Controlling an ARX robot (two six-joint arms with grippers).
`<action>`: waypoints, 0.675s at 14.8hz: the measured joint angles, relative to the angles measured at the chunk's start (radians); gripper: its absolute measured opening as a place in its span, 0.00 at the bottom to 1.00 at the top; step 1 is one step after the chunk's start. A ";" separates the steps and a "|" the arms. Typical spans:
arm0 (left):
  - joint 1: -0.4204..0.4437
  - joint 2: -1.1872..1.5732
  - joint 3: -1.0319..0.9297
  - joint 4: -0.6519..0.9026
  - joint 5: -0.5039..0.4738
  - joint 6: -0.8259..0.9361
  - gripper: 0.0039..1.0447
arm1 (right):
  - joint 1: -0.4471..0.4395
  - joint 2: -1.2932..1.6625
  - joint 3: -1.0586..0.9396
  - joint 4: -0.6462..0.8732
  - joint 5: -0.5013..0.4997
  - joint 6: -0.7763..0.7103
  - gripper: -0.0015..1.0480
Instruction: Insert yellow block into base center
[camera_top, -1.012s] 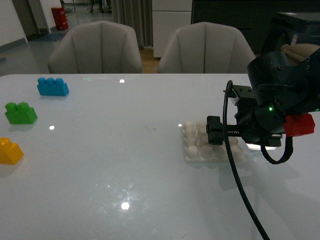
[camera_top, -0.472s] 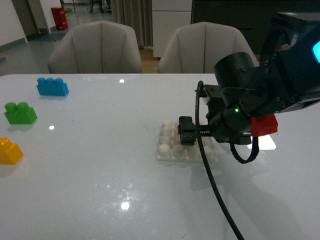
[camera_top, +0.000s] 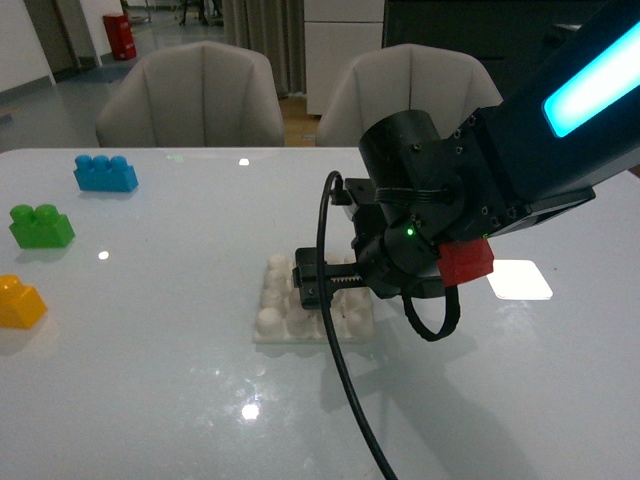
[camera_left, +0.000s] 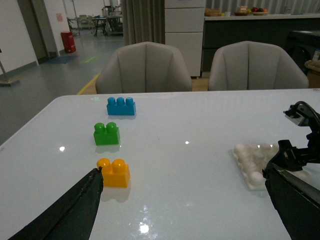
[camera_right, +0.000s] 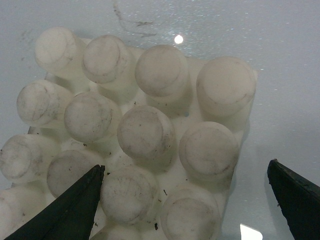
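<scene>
Base has slid left together with right gripper, whose fingers stand wide astride it | yellow block untouched at far left, well apart | left gripper wide, empty | base now nearer block, insertion not begun

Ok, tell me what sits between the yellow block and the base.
Nothing: only bare table lies between the yellow block and the base. The front view shows this, and the left wrist view agrees.

One each: yellow block, green brick, blue brick, base
</scene>
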 joint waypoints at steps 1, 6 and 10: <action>0.000 0.000 0.000 0.000 0.000 0.000 0.94 | 0.004 0.000 0.000 0.000 0.001 0.000 0.94; 0.000 0.000 0.000 0.000 0.000 0.000 0.94 | -0.029 -0.042 -0.013 0.052 -0.035 0.051 0.94; 0.000 0.000 0.000 0.000 0.000 0.000 0.94 | -0.105 -0.227 -0.107 0.178 -0.082 0.129 0.94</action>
